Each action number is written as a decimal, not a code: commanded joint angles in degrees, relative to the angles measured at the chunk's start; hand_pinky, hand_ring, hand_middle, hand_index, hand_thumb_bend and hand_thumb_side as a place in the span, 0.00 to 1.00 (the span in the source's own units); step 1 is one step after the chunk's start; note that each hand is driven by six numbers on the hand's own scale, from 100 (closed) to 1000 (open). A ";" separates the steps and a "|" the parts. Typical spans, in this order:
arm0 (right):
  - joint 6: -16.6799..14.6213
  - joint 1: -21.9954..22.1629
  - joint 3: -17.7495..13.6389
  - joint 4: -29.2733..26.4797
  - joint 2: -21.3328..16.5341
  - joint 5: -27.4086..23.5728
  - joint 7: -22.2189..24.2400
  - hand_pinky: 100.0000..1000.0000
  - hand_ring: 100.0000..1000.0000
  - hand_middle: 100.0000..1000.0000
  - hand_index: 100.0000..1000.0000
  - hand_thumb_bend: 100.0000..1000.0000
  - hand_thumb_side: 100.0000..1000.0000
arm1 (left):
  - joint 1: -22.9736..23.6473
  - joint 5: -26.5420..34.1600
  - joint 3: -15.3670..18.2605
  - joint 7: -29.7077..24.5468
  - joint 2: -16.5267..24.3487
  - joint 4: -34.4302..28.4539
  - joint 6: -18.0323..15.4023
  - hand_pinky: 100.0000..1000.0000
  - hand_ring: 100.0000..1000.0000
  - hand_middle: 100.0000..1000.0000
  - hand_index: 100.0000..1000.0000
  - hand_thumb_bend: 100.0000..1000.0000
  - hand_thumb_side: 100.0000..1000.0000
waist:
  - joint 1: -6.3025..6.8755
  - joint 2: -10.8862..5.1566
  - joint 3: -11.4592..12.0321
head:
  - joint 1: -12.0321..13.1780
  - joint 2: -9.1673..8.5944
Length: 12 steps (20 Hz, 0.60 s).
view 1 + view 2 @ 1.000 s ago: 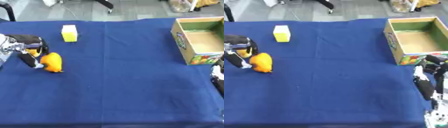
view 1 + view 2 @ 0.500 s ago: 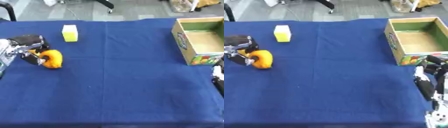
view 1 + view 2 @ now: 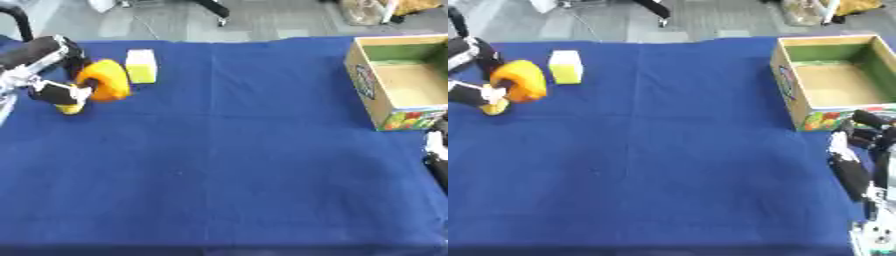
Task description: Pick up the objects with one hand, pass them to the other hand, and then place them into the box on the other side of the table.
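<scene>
left hand [image 3: 54,75] curled round the orange object [image 3: 103,80] at the table's left edge, just beside a yellow block [image 3: 141,65], right hand [image 3: 859,150] rested open (fingers up) near the box [image 3: 839,80]

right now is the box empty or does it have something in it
Empty: the open box shows only its bare tan floor and green inner walls.

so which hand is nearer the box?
Right. The right hand sits just below the box at the table's right edge; the left hand is far left, curled on the orange object.
</scene>
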 commanded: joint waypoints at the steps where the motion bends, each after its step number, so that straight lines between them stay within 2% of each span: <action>1: 0.05 -0.85 -0.56 -0.92 -0.92 0.21 -0.27 0.63 0.62 0.66 0.73 0.00 0.27 | -0.13 6.98 3.84 1.74 -2.13 -6.05 2.17 0.56 0.33 0.27 0.34 0.00 0.02 | -0.46 -1.26 0.25 | -0.16 -0.11; 6: 0.14 -3.31 0.07 -2.60 -3.71 0.88 0.76 0.64 0.62 0.66 0.73 0.00 0.26 | 0.57 14.91 5.24 3.09 -9.57 -13.21 3.63 0.55 0.34 0.28 0.34 0.00 0.05 | -1.03 -1.29 0.69 | -0.21 -0.11; 10: -0.19 -7.67 2.00 -7.11 -8.98 2.67 4.37 0.66 0.63 0.67 0.75 0.02 0.24 | 0.63 23.12 4.64 1.47 -15.39 -17.65 4.40 0.56 0.34 0.28 0.34 0.00 0.07 | -1.53 -1.26 0.96 | -0.17 -0.11; 12: -1.33 -10.85 3.47 -8.70 -11.73 4.38 7.11 0.67 0.64 0.67 0.76 0.04 0.24 | 0.47 26.03 3.93 0.28 -17.52 -18.88 4.93 0.56 0.34 0.28 0.34 0.00 0.07 | -1.68 -1.33 1.11 | -0.15 -0.11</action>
